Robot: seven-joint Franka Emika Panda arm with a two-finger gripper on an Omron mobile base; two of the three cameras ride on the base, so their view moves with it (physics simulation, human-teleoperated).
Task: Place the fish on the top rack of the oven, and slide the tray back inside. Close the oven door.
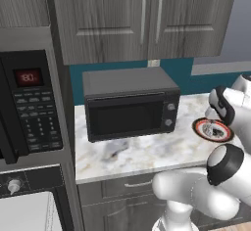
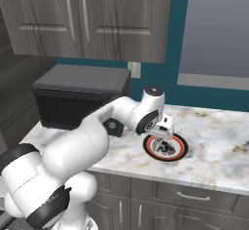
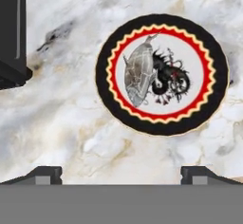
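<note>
The fish (image 3: 138,73) is silver-grey and lies on a round plate (image 3: 161,28) with a black rim and a red ring. The plate (image 2: 181,148) sits on the marble counter (image 2: 214,151). My gripper (image 3: 121,175) hovers straight above it, open, its fingertips (image 3: 45,174) wide apart with nothing between them. In the right base view the gripper (image 2: 163,137) points down just over the plate's left part. The oven (image 1: 29,181) shows its knob panel at the lower left, with a pale surface (image 1: 24,210) below; I cannot tell whether that is the tray. The oven door is out of view.
A black box-shaped countertop oven (image 1: 130,105) stands on the counter left of the plate (image 1: 213,129). A black microwave (image 1: 29,107) with keypad and red display is built in above the oven. Grey wall cabinets (image 1: 142,14) hang overhead.
</note>
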